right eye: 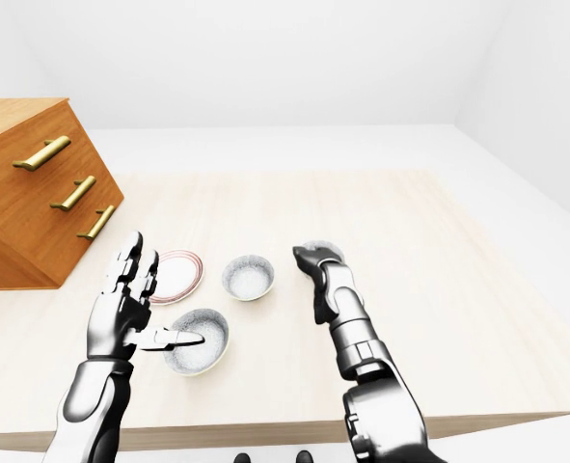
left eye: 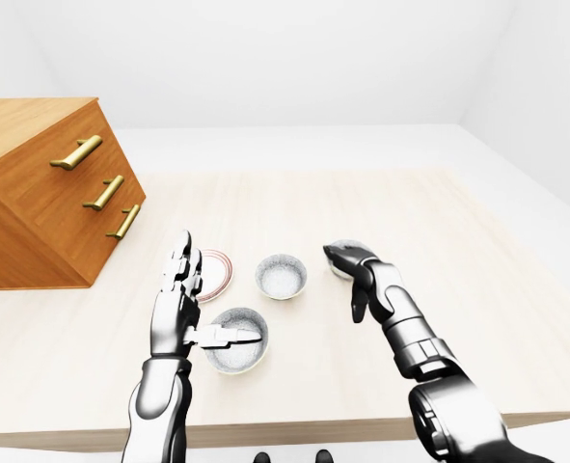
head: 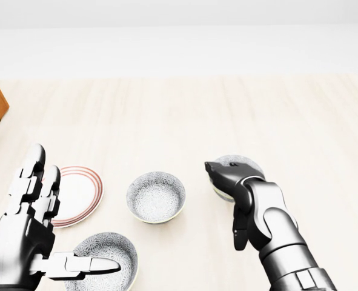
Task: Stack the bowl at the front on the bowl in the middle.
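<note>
1. Wooden drawer chest (left eye: 43,198) with three brass handles (left eye: 102,193) stands at the far left of the left-eye view, on the pale table (left eye: 439,251).
2. Just right of the chest, the left hand (head: 30,230) stands upright with its fingers (head: 33,176) close together, its thumb reaching sideways over the rim of the nearest bowl.
3. A red-rimmed plate (head: 79,194) lies flat behind that hand, partly hidden by it.
4. The front bowl (left eye: 236,342), grey-speckled inside, sits at the bottom of the head view, under the left thumb; no fingers close round it.
5. The middle bowl (head: 156,197) rests upright a little farther up and right, apart from the front one.
6. A third bowl (head: 239,165) lies right of it, largely covered by the right hand (head: 233,182), whose fingers curl down over its rim; I cannot tell whether they grip it.
</note>
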You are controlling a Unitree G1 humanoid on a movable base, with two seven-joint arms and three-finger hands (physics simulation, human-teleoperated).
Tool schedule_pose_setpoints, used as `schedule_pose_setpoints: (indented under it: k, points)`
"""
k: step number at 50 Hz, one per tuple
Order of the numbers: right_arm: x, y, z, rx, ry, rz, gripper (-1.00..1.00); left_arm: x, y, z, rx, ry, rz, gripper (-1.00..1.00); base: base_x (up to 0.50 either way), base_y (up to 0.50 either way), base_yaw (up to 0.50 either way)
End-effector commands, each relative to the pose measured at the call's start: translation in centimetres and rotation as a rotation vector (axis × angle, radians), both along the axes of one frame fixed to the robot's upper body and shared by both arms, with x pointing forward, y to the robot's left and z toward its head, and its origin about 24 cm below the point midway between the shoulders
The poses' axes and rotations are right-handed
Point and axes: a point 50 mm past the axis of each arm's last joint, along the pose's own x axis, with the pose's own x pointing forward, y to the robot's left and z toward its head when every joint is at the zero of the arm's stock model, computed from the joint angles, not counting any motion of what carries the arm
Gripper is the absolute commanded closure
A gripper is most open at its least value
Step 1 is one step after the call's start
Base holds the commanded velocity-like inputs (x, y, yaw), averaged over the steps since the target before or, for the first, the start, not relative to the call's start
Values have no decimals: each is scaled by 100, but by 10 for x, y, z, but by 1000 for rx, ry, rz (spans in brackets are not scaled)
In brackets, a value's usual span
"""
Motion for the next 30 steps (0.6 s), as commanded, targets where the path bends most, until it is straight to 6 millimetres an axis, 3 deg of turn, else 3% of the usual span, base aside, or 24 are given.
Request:
schedule_pose_setpoints:
  k: [1,6,16,30]
  points:
    - [10,-6,3,40,-33,-30,-100,1,0,-1,3,2,0,-100,0,0,0]
    - [11,-9,5,20,-45,-30,-100,0,0,-1,6,1,-2,-100,0,0,0]
    - [8,-20,-16,9,-2,-83,-100,-1,0,-1,8,-1,-1,-100,0,0,0]
    - [11,-25,-27,60,-8,-162,-100,-2,2,-1,7,-1,1,-100,0,0,0]
